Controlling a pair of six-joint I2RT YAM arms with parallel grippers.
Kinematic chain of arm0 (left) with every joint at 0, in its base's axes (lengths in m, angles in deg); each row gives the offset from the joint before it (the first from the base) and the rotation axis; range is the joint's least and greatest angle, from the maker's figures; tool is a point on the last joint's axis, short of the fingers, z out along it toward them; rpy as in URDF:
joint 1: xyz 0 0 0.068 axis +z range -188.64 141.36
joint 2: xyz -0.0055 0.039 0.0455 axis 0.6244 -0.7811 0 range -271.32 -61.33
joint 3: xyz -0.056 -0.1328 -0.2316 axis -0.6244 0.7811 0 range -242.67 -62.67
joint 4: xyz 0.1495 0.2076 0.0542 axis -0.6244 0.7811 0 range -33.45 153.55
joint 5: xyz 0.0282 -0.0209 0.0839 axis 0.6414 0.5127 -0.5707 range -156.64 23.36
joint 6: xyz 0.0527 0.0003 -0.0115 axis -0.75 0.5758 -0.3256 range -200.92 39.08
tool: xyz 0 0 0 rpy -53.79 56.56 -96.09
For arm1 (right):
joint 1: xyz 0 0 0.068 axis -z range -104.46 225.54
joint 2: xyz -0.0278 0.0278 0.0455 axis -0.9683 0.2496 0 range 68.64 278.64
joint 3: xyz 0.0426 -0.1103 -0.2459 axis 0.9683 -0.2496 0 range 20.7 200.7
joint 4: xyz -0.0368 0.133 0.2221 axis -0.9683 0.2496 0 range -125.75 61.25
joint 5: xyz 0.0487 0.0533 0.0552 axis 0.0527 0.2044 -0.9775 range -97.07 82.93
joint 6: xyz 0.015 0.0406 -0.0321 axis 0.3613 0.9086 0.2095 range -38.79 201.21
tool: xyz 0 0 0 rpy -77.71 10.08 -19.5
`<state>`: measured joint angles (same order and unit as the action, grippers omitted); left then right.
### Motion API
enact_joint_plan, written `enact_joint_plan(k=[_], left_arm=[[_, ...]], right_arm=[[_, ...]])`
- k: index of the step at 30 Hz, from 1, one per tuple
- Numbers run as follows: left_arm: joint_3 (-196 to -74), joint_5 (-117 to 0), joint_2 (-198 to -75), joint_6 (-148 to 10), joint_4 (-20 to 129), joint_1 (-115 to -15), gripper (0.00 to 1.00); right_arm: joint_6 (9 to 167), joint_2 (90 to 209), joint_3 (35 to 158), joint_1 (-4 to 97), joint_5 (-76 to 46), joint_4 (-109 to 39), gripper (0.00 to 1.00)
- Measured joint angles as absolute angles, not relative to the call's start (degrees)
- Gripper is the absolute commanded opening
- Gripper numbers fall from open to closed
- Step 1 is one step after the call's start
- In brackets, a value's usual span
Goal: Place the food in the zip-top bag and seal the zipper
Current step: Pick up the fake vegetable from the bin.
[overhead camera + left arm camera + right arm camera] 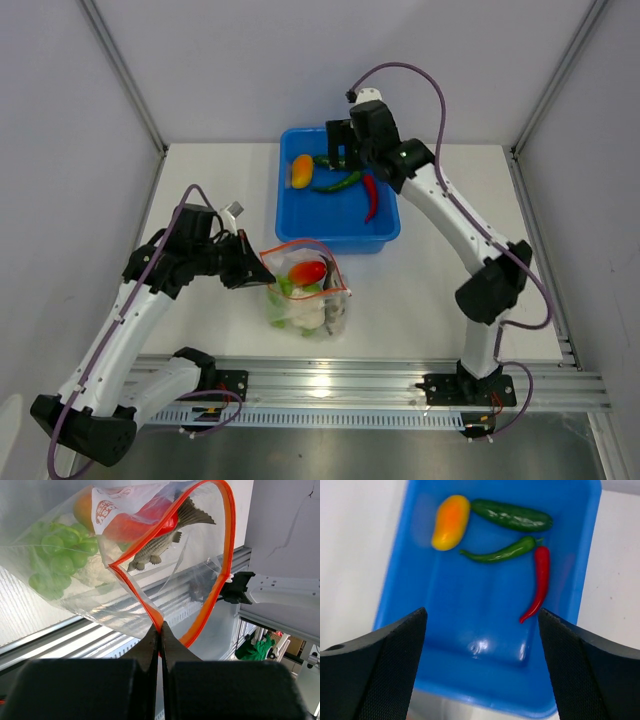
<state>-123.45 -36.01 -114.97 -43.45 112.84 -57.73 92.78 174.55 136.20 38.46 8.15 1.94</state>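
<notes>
The clear zip-top bag stands on the white table in front of the tub, its mouth open. My left gripper is shut on the red-orange zipper at the mouth's left corner. Inside the bag lie a grey fish, a red-orange fruit, green grapes and white cauliflower. My right gripper hangs open and empty above the blue tub. In the tub lie an orange-yellow mango, a green cucumber, a green chili and a red chili.
The blue tub sits at the back middle of the table, just behind the bag. An aluminium rail runs along the near edge. Grey walls close in the left, right and back sides.
</notes>
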Motion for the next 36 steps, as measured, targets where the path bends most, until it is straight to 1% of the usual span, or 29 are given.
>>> enact_joint_plan(k=[6,14,19,25,36], left_arm=[[-123.45,-35.87,-114.99,-43.45,112.82,-57.73,0.01],[-121.7,-34.48,-114.86,-43.36,111.64,-57.73,0.0],[-120.06,-33.6,-114.89,-43.32,110.9,-57.73,0.0],[-118.92,-32.92,-114.95,-43.14,109.37,-57.73,0.01],[-117.24,-31.81,-115.26,-41.85,107.6,-57.8,0.01]], right_arm=[[93.61,189.15,144.97,42.9,10.36,6.31,0.88],[91.93,201.17,150.41,44.5,15.63,8.56,0.88],[90.62,205.96,151.76,46.55,17.31,8.32,0.86],[90.16,209.13,152.66,47.84,16.53,6.4,0.84],[90.86,213.56,153.49,47.91,16.2,5.76,0.84]])
